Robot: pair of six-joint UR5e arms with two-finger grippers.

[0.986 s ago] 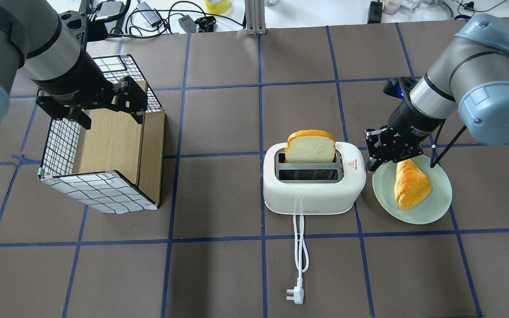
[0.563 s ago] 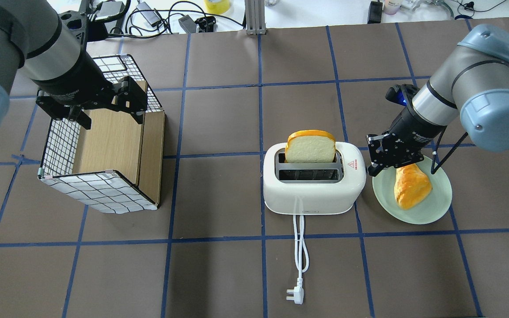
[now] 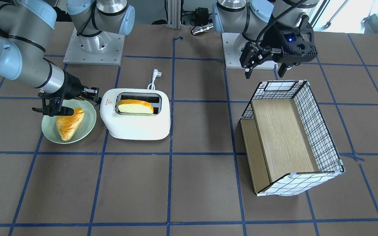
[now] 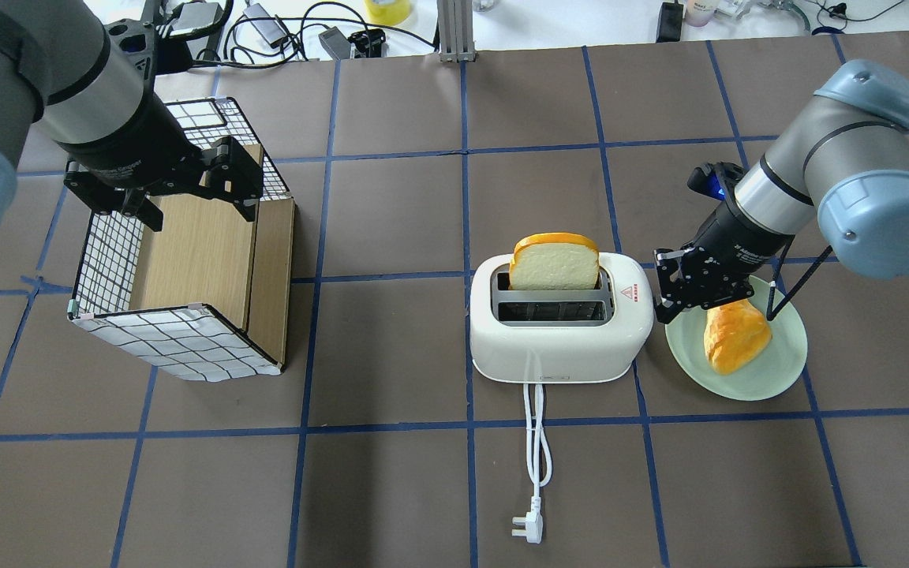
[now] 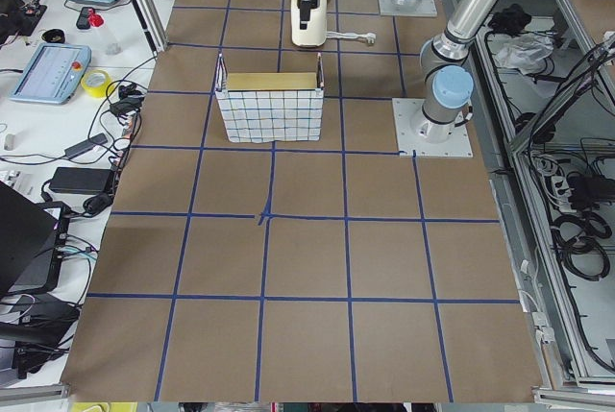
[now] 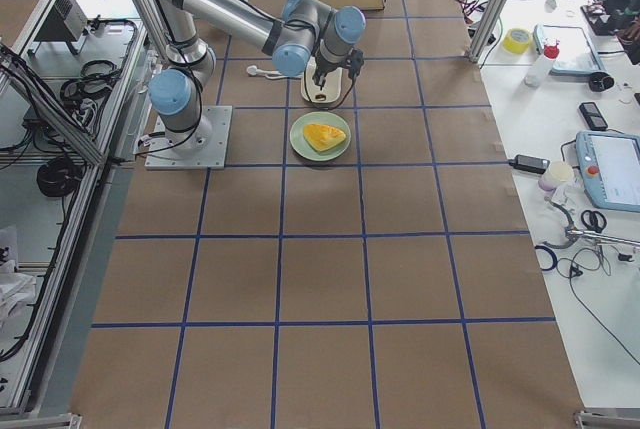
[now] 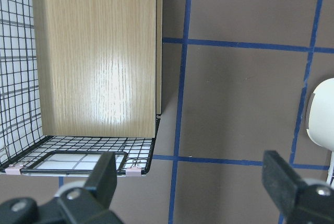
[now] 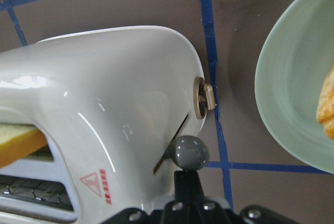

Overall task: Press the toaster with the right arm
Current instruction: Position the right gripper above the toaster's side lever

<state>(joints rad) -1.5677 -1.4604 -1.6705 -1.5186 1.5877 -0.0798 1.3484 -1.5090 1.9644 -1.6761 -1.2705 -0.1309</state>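
Nearest the robot lay the white plug (image 4: 527, 530), its cord (image 4: 535, 442) running toward 12 o'clock up to the toaster (image 4: 561, 339), which stood mid-table. At the toaster's 3 o'clock sat a green plate (image 4: 778, 371) carrying a golden pastry (image 4: 731, 339). The right gripper (image 4: 662, 311) hung over the plate's 10 o'clock rim, in the gap between plate and toaster. Its fingers were pressed together and their tip was up against the grey ball knob (image 8: 190, 152) on the toaster's end wall, beside a beige dial (image 8: 203, 98). Well off at 9 o'clock stood a wire-and-wood crate (image 4: 178, 343). The left gripper (image 4: 198, 207) hung above its near end, fingers spread apart, holding nothing. The toaster was white, rounded and glossy, with a red triangle mark (image 4: 626, 293) near the knob end. A slice of bread (image 4: 555, 264) stood proud of the far slot, and the near slot (image 4: 553, 312) showed its grey grille.
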